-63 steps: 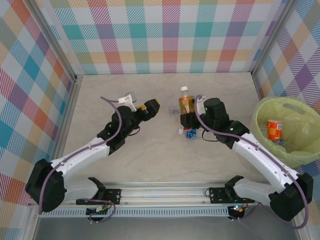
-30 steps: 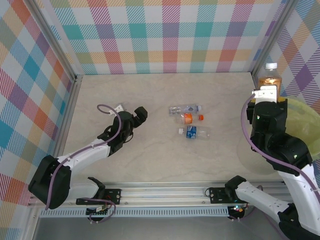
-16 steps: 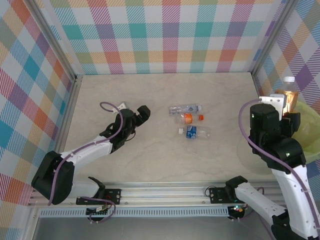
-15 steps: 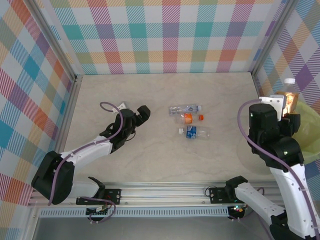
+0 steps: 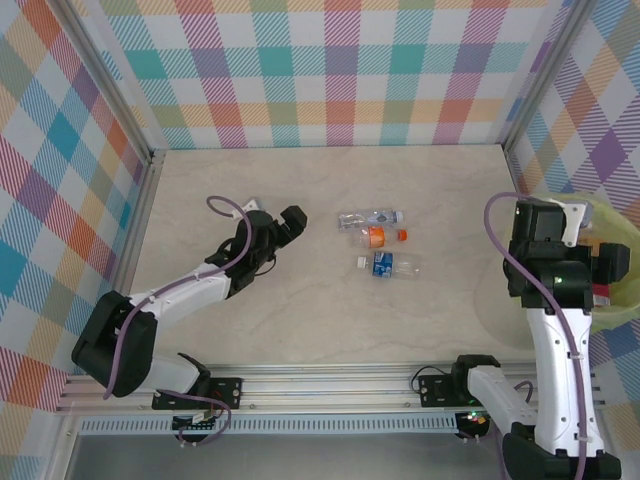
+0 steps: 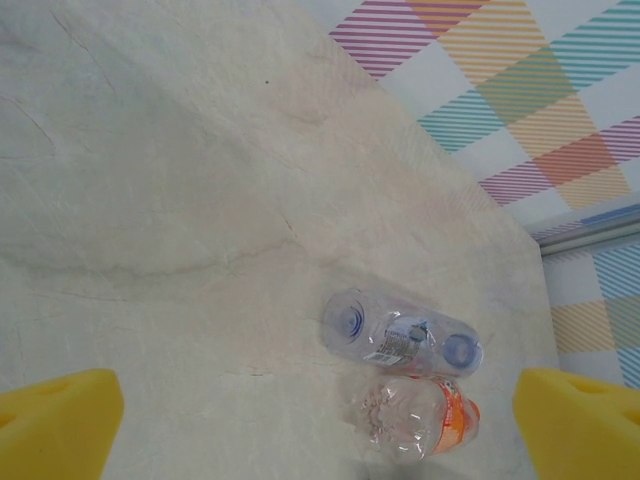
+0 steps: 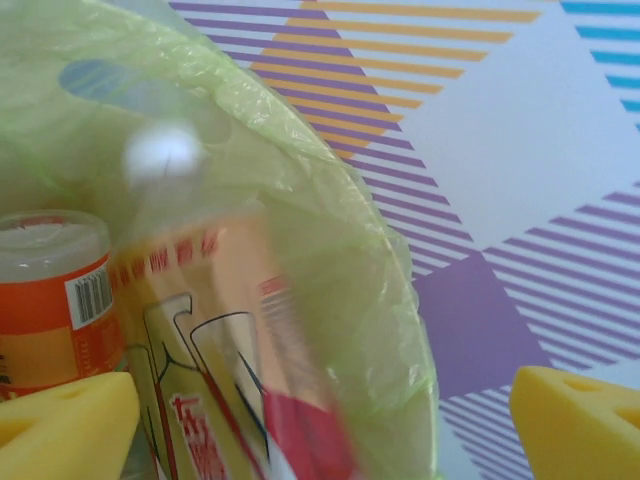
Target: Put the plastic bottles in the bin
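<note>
Yellow-green bin [image 7: 392, 285] held at least two bottles [image 7: 58, 295] under the spread-open right tool [image 7: 320, 425], while three more bottles [image 5: 375, 237] lay on the tabletop [image 5: 300, 310] near the open left tool [image 5: 291, 222].

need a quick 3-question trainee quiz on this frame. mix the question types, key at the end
1. Count: how many plastic bottles lie on the table?
2. True or false: the left gripper is shut on a bottle.
3. Pick one: the right gripper hangs over A) the bin, B) the middle of the table, C) a cardboard box.

Key:
1) Three, clustered mid-table.
2) False. Its jaws are open and empty, short of the bottles.
3) A. Its jaws are open, with a blurred red-labelled bottle in front of it.
</note>
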Controlling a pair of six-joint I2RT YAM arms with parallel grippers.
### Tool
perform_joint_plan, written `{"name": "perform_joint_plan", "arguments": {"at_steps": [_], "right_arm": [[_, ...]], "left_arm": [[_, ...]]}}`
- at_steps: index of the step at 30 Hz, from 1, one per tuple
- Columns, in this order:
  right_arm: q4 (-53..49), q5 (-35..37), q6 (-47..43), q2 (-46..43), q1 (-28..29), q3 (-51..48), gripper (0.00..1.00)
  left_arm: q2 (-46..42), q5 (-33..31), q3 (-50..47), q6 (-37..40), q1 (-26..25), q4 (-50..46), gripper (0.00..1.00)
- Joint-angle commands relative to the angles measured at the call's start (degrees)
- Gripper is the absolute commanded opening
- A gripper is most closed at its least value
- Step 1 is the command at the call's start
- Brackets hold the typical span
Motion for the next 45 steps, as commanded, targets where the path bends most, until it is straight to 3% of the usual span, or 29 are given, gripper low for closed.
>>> {"name": "perform_joint_plan", "arguments": {"at_steps": [1,7,9,13,19,24,29,33,37,45], "right_arm": [[-2.5,-1.8,1.2,0.8,-0.3,3.3,1.0],[-0.8,-2.3,1.7,1.7,-0.3,3.6,1.0],[-0.7,-6.8,3.2,1.4,-0.3,4.7,1.0],[-1.8,-21.5,7.7,1.3,-0.3,7.0,1.0],[3.7,-51.1,10.9,0.3,-0.1,5.5,1.0],[9.9,-60.5,13.3,0.0,0.3,5.6,1.0],[17.2,-78.6,10.5,-1.0,0.6,2.0,1.0],[21.6,-88.8,7.3,-0.6,0.6,-2.7,1.0],[25.4,-94.9,3.2,0.4,0.8,-8.0,1.0],[27.4,-94.9,-3.2,4.3,5.5,-13.2,1.0]], "left_arm": [[0.9,1.4,2.2,0.5,0.9,-0.9,1.0],[1.2,1.9,2.3,0.1,0.9,-1.4,1.0],[1.2,1.9,2.3,0.4,0.9,-1.6,1.0],[1.5,2.0,2.3,0.8,1.0,-1.8,1.0],[2.4,2.8,2.7,0.7,1.2,-1.8,1.0],[2.3,3.0,2.7,0.6,1.1,-2.8,1.0],[2.0,2.8,2.3,0.4,1.2,-3.5,1.0],[2.0,3.2,2.3,0.1,1.3,-3.7,1.0],[1.8,3.6,2.3,-0.1,1.4,-4.1,1.0],[0.0,4.6,0.7,0.9,1.5,-4.2,1.0]]}}
